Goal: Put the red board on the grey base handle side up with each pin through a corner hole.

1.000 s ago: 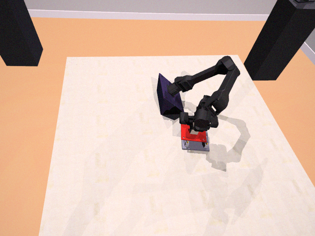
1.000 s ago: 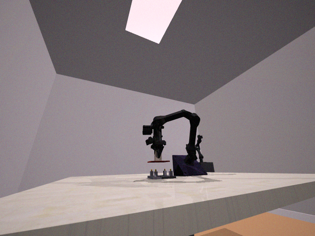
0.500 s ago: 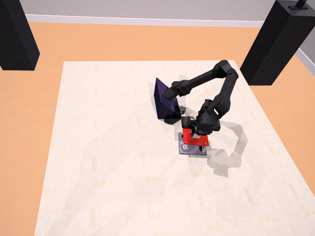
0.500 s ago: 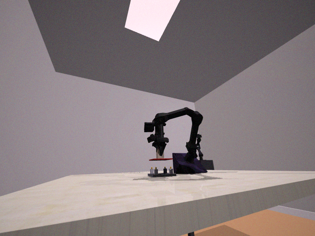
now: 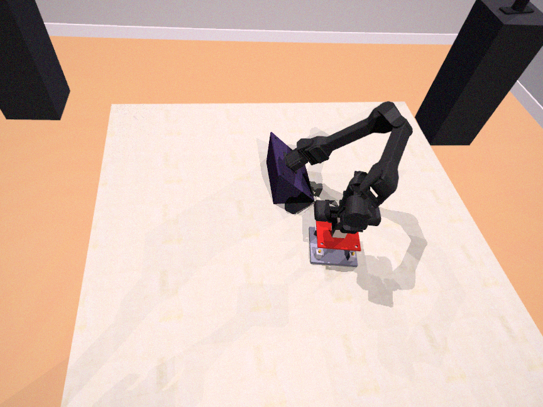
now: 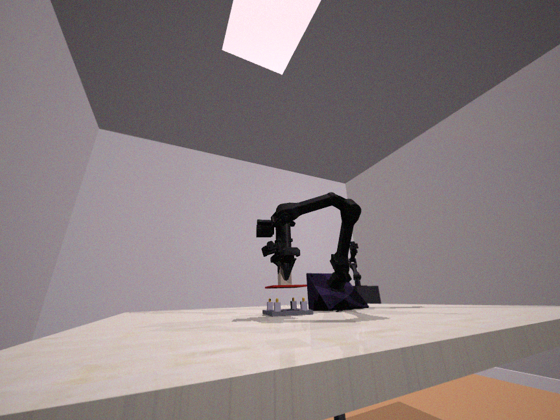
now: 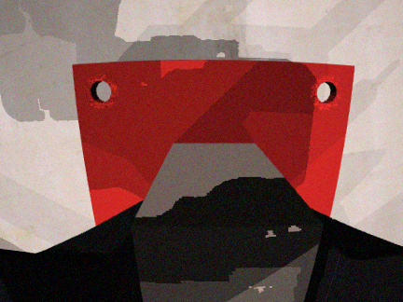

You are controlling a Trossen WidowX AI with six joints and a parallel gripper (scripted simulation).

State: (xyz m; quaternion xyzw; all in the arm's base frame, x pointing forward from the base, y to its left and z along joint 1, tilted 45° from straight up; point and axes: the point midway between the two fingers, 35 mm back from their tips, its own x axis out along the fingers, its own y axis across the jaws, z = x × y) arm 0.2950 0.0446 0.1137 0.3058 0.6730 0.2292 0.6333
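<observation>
My gripper (image 5: 339, 229) (image 6: 286, 277) (image 7: 215, 201) is shut on the square grey handle (image 5: 339, 235) (image 6: 280, 280) (image 7: 215, 163) of the red board (image 5: 326, 242) (image 6: 286, 286) (image 7: 140, 121). The board hangs about level, handle side up, a short gap above the pins in the exterior view. The grey base (image 5: 334, 260) (image 6: 289, 312) stands on the table below it. In the top view its two front gold pins show just in front of the board's front edge, slightly left of the front holes. The wrist view shows two corner holes and no pins; the board hides most of the base.
A dark purple angular block (image 5: 285, 183) (image 6: 325, 291) stands on the table (image 5: 197, 284) (image 6: 203, 352) behind the base, beside the arm. Dark pillars (image 5: 32, 65) (image 5: 473, 78) stand beyond the table. Another small dark arm (image 6: 354, 264) shows in the background.
</observation>
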